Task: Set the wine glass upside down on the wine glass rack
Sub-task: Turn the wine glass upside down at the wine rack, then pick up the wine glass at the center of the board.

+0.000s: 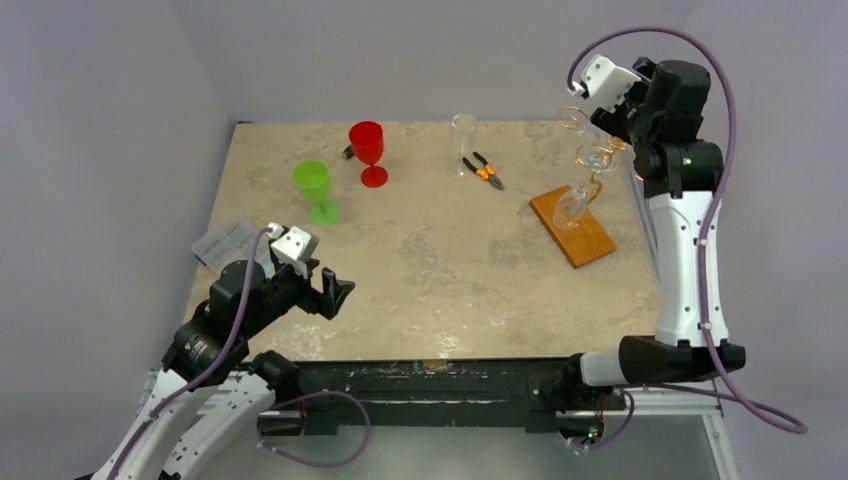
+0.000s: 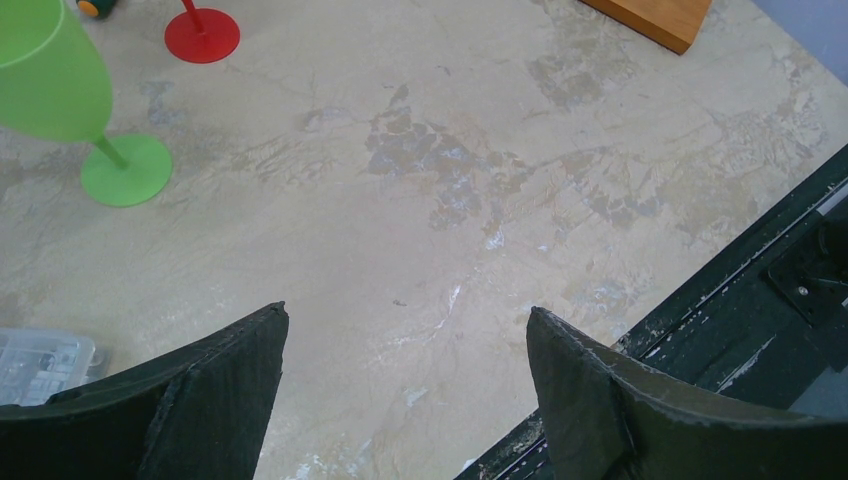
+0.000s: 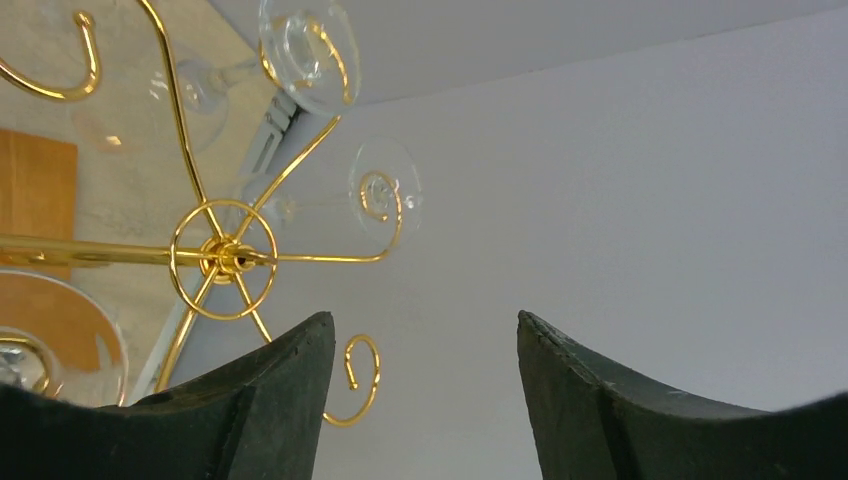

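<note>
Right gripper point(image 3: 422, 318): jaws stand apart with nothing between them; it hangs high beside the top of the wine glass rack point(image 3: 222, 258), holding nothing.
Wine glass point(image 3: 385, 195): just ahead of the fingertips and off to their left in the wrist view. Its round foot is caught in a curled arm, its stem runs back toward the rack's stem, and the bowl hangs down.
Task state: judged as done for this glass, since it hangs inverted and clear of the fingers.
Other hung glasses: one further ahead point(image 3: 310, 45), one close under the left finger point(image 3: 60, 345).
Handling: clear, thin and rigid, probably light, smooth and apt to slip. Whether it is glass or plastic I cannot tell, so treat it as breakable.
Where to hold: the stem just below the foot, or gently across the bowl, but never the rim.
Rack: thin wire on a wooden base point(image 1: 585, 240); likely springy, so a nudge could shake the glasses loose.
Edges: gold curls lie ahead, left and just below the left finger point(image 3: 290, 400).
Open room: to the right of the fingers there is only bare wall, so backing off that way and upward looks safest.
Left gripper point(image 2: 405, 308): jaws wide and empty over the table point(image 2: 450, 250), well away from the rack, with a green glass point(image 2: 50, 75) ahead to its left.
</note>
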Robot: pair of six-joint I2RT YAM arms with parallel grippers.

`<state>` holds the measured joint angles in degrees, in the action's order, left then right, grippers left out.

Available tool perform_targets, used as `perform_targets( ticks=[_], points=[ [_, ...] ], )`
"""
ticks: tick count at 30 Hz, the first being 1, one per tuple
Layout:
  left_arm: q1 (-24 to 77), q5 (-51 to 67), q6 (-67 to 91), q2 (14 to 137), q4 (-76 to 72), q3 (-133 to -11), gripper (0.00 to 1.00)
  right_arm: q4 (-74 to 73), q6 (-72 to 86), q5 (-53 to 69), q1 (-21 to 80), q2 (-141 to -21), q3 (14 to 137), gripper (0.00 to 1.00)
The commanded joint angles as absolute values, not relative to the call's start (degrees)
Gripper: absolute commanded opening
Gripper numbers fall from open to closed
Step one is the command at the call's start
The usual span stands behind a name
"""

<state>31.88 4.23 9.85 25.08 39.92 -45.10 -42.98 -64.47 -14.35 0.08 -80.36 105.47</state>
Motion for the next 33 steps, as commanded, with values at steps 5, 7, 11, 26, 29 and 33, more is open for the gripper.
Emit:
perform_targets(
  ticks=[5, 7, 11, 26, 29, 33],
  points=[
    [31.1, 2.5, 9.2, 26.1, 37.4, -44.8, 0.86, -55.6, -45.5, 0.7, 2.0, -74.7, 119.6, 0.73],
    [31.1, 1.6, 9.3, 26.5, 37.3, -44.8, 0.86, -58.6, -41.9, 7.4, 2.1, -73.5, 120.8, 0.74],
    [31.2, -0.5, 9.8, 27.3, 37.2, -44.7, 0.86, -62.3, -38.2, 18.0, 2.0, -69.4, 118.7, 0.76],
    [31.1, -2.5, 18.1, 26.6, 38.3, -46.8, 0.87, -69.7, -37.5, 53.1, 2.1, -49.4, 95.2, 0.76],
    [31.1, -1.5, 19.8, 26.0, 38.4, -47.3, 0.88, -69.8, -38.8, 55.1, 2.0, -46.3, 89.2, 0.76],
    [31.2, -1.2, 21.8, 24.6, 38.6, -47.2, 0.88, -70.2, -41.0, 56.6, 2.0, -43.5, 82.2, 0.76]
  ],
)
